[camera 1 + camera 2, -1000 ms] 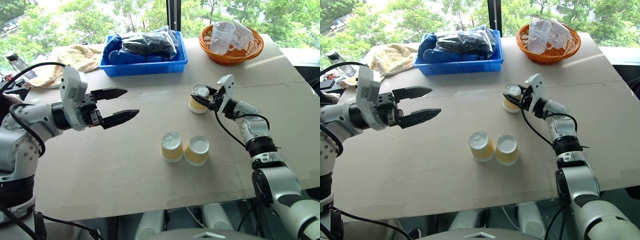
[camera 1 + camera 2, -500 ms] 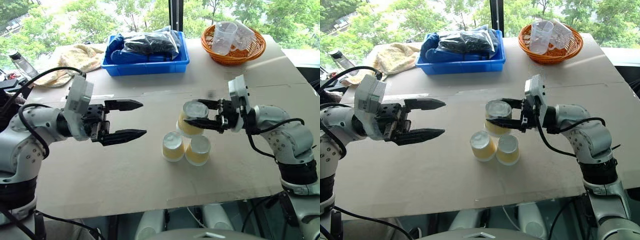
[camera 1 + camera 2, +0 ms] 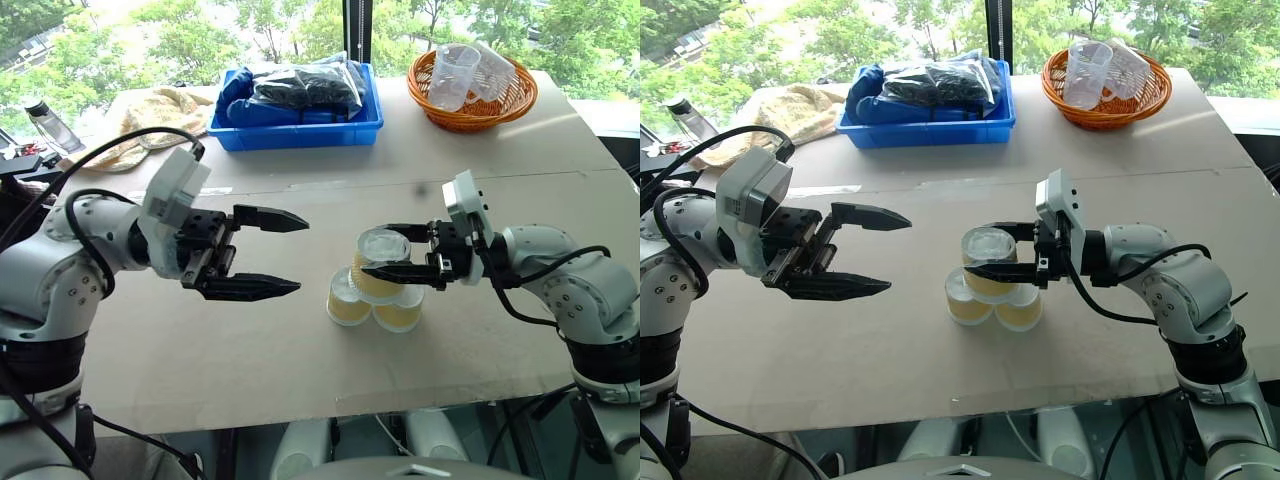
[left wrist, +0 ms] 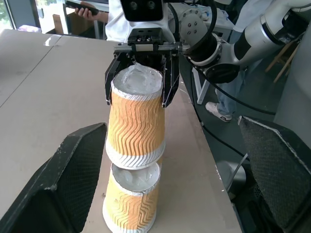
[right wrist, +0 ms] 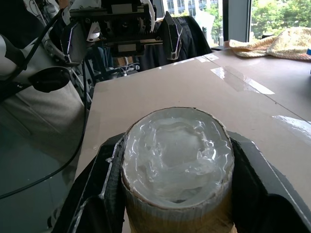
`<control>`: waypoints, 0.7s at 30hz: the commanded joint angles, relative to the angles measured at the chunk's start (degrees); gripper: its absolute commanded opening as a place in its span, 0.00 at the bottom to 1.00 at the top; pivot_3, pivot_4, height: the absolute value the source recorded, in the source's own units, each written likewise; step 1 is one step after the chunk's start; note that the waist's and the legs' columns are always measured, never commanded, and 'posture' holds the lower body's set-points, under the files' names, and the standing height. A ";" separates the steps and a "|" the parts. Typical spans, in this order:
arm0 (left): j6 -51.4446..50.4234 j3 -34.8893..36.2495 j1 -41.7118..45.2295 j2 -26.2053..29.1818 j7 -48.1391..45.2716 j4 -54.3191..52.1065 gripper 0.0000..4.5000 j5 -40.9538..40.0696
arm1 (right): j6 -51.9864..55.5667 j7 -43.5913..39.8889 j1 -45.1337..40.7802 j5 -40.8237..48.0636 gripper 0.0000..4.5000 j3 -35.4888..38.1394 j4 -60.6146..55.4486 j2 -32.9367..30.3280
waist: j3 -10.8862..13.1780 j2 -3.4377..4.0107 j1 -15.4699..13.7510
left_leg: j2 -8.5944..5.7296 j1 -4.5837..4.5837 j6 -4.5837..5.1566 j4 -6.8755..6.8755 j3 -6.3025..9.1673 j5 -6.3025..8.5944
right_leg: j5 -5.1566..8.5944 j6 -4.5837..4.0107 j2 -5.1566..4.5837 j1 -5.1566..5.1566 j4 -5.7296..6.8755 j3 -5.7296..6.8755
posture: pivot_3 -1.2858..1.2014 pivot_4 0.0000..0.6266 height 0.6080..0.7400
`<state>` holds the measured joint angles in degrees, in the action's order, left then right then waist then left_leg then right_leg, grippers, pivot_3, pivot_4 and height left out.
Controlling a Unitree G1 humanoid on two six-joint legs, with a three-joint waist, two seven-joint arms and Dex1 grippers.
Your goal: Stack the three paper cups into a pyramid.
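The right gripper (image 3: 396,255) had its fingers clamped on the top cup (image 3: 378,264), resting over the two lower cups (image 3: 346,302) mid-table. The left gripper (image 3: 268,254) waited alongside, spread wide, empty. It needed centring over both before a gentle release.

Three paper cups (image 3: 378,262), two grippers, one blue bin (image 3: 300,128), one orange basket (image 3: 474,110) with two clear measuring cups (image 3: 449,75), one bottle (image 3: 47,125).

Cups (image 4: 135,127): paper, wavy ribbed yellow sides, glossy film bases. Table (image 3: 300,380): matt cardboard. Bin (image 3: 300,133): glossy blue plastic. Basket (image 3: 470,112): woven orange. Towel (image 3: 160,110): rough cloth.
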<state>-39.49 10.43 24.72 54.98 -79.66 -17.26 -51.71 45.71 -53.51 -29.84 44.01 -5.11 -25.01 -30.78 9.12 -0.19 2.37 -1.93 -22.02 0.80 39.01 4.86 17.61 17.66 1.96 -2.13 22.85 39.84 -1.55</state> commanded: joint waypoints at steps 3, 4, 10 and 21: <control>0.74 0.28 1.01 0.83 -0.89 -0.44 1.00 0.47 | 0.30 0.63 -0.32 2.17 0.93 1.31 -1.80 0.16 | 0.01 -0.01 0.00 | 0.00 -0.01 0.00 0.01 0.00 0.00 | 0.00 0.00 0.00 0.00 0.00 0.00 | 0.52 0.24 1.00; 0.84 0.23 1.03 0.79 -0.99 -0.35 1.00 0.64 | 0.12 0.78 -0.34 2.31 0.99 1.50 -1.77 0.29 | 0.01 -0.01 0.01 | 0.00 -0.01 0.00 0.01 0.00 0.00 | 0.00 0.00 0.00 -0.01 0.00 0.00 | 0.52 0.24 1.00; 1.32 0.76 0.46 0.99 -1.49 0.07 1.00 1.46 | 0.04 0.73 0.29 3.99 0.99 3.28 -2.27 -0.83 | 0.01 -0.01 -0.01 | 0.00 -0.01 0.00 0.02 0.00 0.00 | 0.00 0.00 0.00 0.00 0.00 0.00 | 0.52 0.24 1.00; 4.97 8.08 -20.78 -2.16 8.24 -5.69 1.00 6.93 | -2.68 -0.80 22.47 15.01 0.99 28.13 -5.72 -8.29 | 0.01 -0.01 -0.27 | 0.01 -0.04 0.03 -0.03 0.01 0.02 | 0.00 0.00 -0.03 -0.03 -0.10 0.00 | 0.52 0.24 1.00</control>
<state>-35.47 15.33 5.95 53.28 -73.47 -20.78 -45.23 44.66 -53.54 -8.87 56.95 18.74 -29.46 -38.80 9.13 -0.20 2.09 -1.90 -22.06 0.84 38.95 4.86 17.63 17.66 1.96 -2.16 22.83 39.75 -1.57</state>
